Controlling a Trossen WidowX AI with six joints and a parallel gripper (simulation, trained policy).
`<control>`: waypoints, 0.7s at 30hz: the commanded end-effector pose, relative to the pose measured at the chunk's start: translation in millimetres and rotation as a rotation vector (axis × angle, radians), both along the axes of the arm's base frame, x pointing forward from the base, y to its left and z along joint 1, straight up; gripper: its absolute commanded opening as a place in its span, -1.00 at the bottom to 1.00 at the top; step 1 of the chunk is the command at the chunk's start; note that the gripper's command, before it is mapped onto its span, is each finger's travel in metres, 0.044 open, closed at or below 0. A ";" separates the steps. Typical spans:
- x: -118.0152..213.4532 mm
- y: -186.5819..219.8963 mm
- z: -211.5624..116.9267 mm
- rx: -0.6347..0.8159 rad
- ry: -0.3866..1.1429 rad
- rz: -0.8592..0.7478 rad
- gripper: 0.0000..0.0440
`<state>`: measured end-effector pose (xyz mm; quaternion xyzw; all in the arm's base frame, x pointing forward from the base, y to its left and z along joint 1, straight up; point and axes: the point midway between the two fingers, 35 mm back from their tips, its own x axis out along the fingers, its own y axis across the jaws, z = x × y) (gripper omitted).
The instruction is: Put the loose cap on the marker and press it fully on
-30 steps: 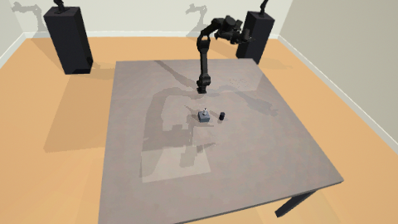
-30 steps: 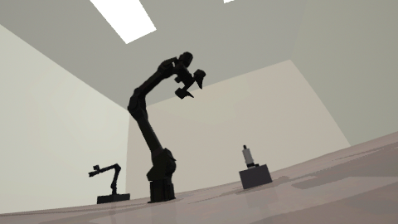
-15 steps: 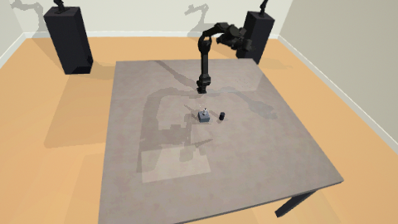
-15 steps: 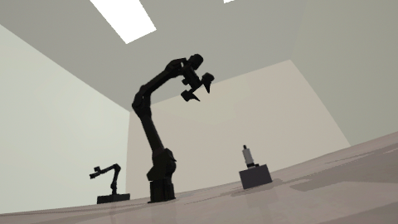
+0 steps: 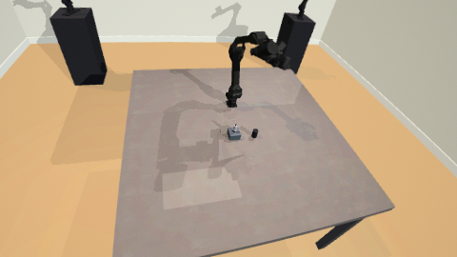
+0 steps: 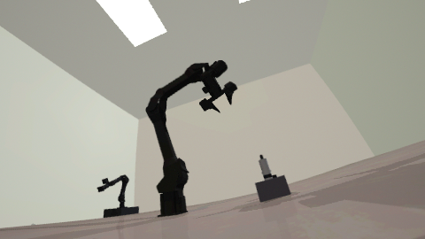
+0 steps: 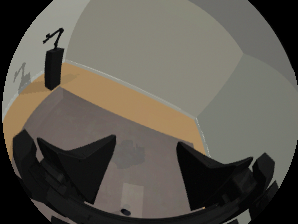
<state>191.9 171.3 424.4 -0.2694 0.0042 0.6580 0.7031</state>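
Note:
The marker point(image 5: 235, 128) point(image 6: 265, 167) stands in the holder block point(image 5: 234, 136) point(image 6: 273, 188), its pale body and small dark tip bare on top; in the exterior view it stands upright. The small black cap point(image 5: 255, 133) stands loose on the table, right of the block in the top view. Its top just shows over the block in the exterior view. A small dark thing at the bottom edge of the wrist view looks like the cap. My gripper point(image 6: 225, 108) point(image 7: 146, 143) is open, with nothing between its fingers. It hangs high above the table, well away from marker and cap.
The table point(image 5: 286, 186) has shadows of the arm and a paler patch across its top. Two dark pedestals point(image 5: 80, 43) point(image 5: 292, 30) carrying other arms stand beyond its back edge.

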 end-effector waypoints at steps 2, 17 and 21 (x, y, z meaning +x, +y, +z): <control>8.9 -0.6 -11.0 -0.030 0.030 -0.009 0.46; 34.2 -7.7 -47.7 -0.142 0.121 -0.046 0.46; 40.6 -11.1 -57.6 -0.175 0.144 -0.058 0.46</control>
